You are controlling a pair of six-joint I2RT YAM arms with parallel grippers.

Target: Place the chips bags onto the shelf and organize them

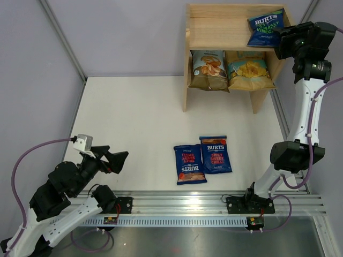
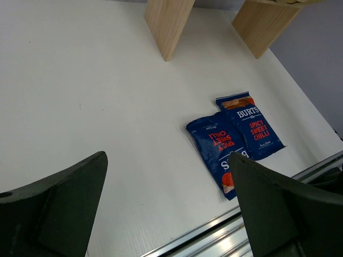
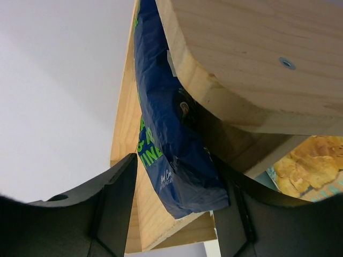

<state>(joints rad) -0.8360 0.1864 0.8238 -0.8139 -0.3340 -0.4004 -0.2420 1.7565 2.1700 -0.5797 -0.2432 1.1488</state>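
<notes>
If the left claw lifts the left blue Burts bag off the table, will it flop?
Probably floppy: the bag is thin crinkled film lying nearly flat, so it would likely sag from a corner pinch. Pushed, it may slide on the smooth table and nudge the neighbour bag touching it.

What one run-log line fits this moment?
right gripper: astride vinegar bag on shelf top tier, grip unclear | left gripper: open, empty | lower tier: two large bags | table: two chilli bags
</notes>
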